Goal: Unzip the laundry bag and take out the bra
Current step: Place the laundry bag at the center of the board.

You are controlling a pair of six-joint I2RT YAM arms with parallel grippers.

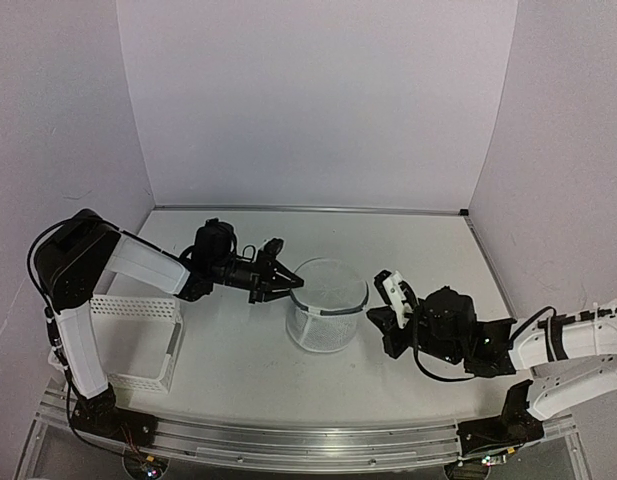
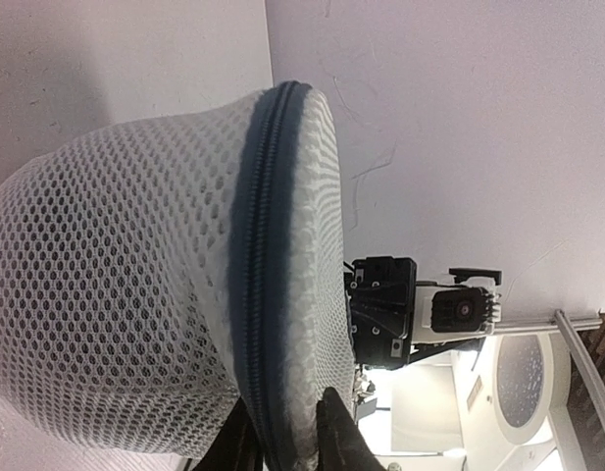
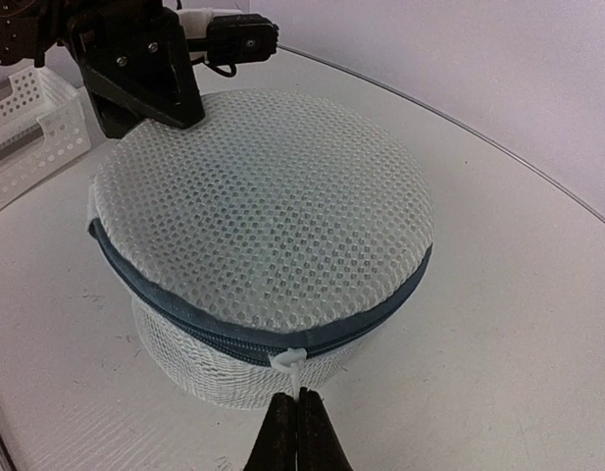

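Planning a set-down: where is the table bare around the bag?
Bare: table behind the laundry bag to the back wall, and in front of it toward the near rail. Crowded: left hand and basket left, right hand right.

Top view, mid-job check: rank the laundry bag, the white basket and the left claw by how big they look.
1. White basket and laundry bag: they look about alike. The left arm hides part of the basket, so I will not rank one over the other.
2. Left claw: clearly smallest.
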